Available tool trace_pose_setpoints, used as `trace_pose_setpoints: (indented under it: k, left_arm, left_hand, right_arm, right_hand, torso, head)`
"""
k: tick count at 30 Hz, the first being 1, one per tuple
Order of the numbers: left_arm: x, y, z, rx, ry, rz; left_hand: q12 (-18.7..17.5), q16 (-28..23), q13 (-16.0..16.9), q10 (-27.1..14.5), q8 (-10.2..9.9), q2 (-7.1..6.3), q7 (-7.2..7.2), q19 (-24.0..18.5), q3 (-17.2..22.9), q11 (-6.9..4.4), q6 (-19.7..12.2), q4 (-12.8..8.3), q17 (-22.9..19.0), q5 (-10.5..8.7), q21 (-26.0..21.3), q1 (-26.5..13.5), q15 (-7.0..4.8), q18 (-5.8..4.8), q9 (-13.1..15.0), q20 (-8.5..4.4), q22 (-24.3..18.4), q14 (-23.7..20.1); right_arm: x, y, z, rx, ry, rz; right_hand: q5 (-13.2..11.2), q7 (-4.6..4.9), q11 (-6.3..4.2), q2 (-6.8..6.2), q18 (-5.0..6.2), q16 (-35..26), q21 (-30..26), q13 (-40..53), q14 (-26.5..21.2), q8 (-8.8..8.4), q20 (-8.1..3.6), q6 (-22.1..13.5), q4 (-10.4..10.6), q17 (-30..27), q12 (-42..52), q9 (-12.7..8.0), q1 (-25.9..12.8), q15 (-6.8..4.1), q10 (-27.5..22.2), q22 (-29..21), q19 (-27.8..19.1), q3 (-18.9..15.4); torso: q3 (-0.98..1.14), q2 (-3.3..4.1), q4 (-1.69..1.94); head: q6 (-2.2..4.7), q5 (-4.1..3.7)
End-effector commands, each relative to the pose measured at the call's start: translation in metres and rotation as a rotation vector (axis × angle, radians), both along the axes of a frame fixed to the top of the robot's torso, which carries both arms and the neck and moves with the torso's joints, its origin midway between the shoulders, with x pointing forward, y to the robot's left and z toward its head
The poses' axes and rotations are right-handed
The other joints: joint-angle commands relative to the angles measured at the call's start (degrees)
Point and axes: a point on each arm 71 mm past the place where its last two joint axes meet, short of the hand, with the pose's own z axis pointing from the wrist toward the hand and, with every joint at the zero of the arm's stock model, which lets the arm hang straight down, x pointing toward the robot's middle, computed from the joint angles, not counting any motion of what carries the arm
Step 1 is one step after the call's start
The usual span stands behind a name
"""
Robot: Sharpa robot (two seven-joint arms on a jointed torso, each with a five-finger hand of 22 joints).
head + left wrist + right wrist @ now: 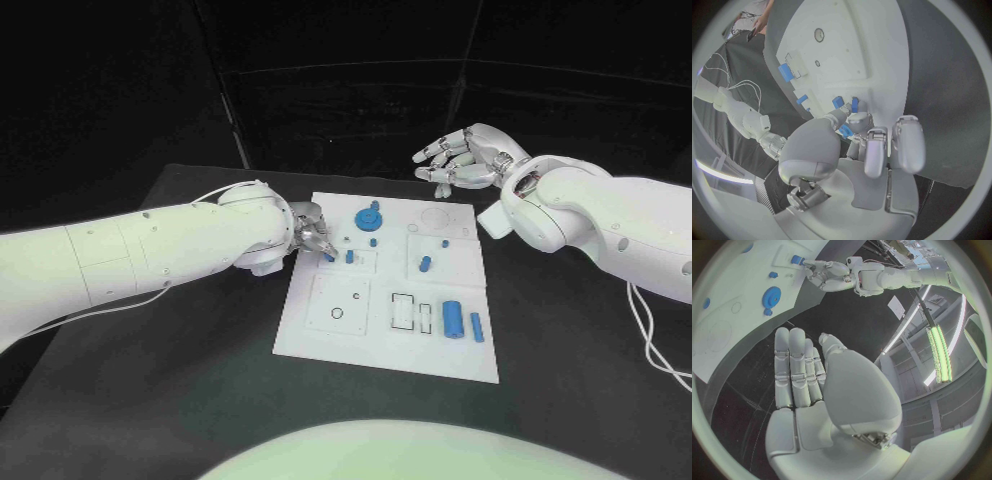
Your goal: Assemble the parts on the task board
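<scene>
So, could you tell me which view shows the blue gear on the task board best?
The head view: the blue gear lies unobstructed near the far edge of the task board, seen from above. The right wrist view shows the gear too, but bent by the fisheye. In the left wrist view I cannot make it out.

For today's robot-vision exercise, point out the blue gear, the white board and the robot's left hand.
blue gear [369, 217], head view, centre of the wheel.
white board [378, 350], head view, bare near part of the plate.
left hand [310, 236], head view, middle of the hand over the board's edge.
</scene>
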Motion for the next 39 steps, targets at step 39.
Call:
trace_pose_setpoints:
  k: [39]
  left_arm:
    - [0.0039,-0.0055,-0.0096,0.061,0.083,-0.042]
  left_hand:
    - [0.1,0.2,0.1,0.6,1.0,-0.37,-0.52,0.7,7.0,-0.15,0.9,-4.6,15.1,0.16,0.0,-1.2,-0.51,-0.01,0.3,-0.37,0.6,6.1]
  right_arm:
    - [-0.0001,0.0025,0.0013,0.001,-0.003,0.011]
  right_hand:
    - [0.2,-0.04,-0.09,-0.06,0.18,0.0,-0.2,-0.1,-0.5,0.31,-0.1,-0.3,0.0,-0.1,0.4,0.0,-0.1,-0.1,-0.4,-0.1,-0.3,0.3]
  torso:
    - [0.04,0.03,0.01]
  head:
    - [-0.27,-0.21]
